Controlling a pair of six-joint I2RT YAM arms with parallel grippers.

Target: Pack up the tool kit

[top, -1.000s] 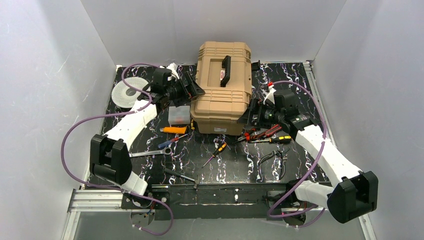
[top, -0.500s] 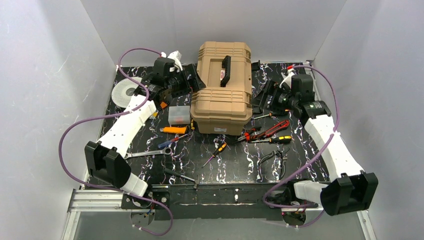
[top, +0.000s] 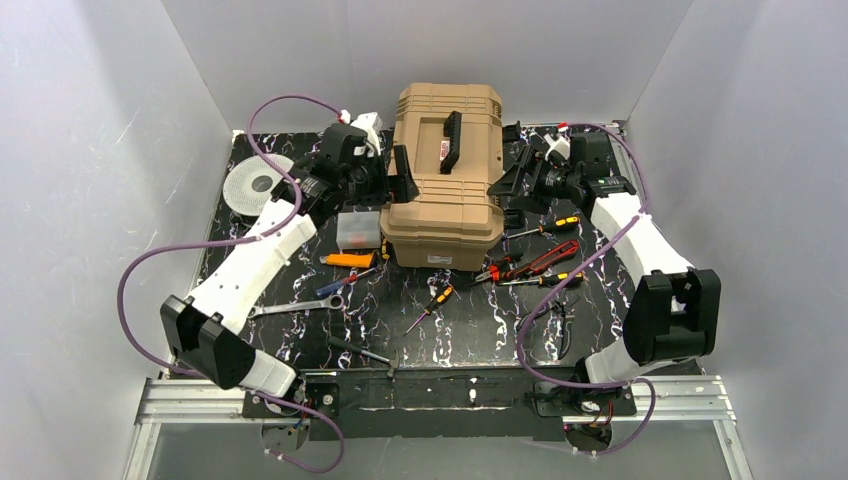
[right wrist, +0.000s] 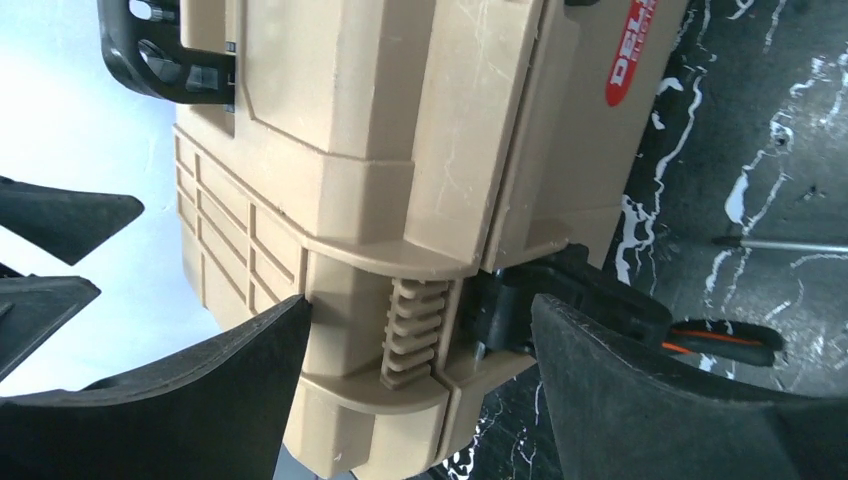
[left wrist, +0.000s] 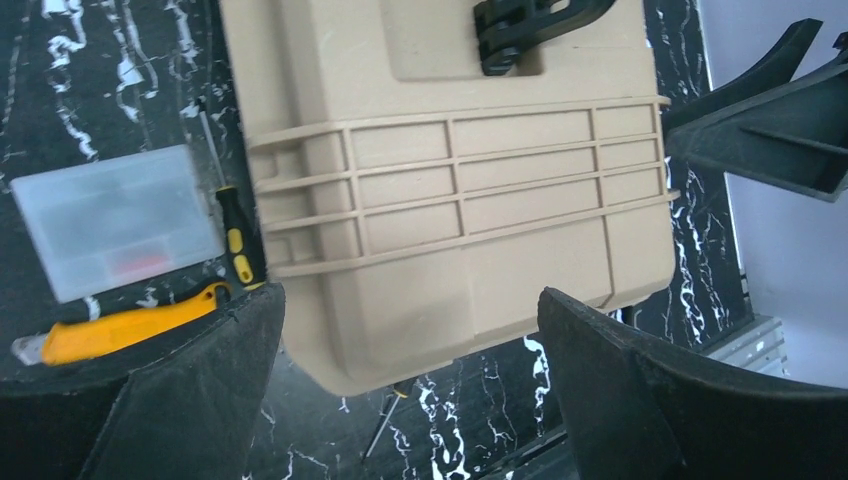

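Large tan hard-plastic toolbox (top: pixel 445 195), lid shut, lies just ahead of the left gripper (left wrist: pixel 408 305) and the right gripper (right wrist: pixel 420 305) on opposite sides, both jaws spread wide and grasping nothing.

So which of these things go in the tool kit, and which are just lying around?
For the job:
- tan toolbox
- red-handled pliers
- orange-black screwdriver
- wrench

Just lying about:
- grey round spool
- small clear box
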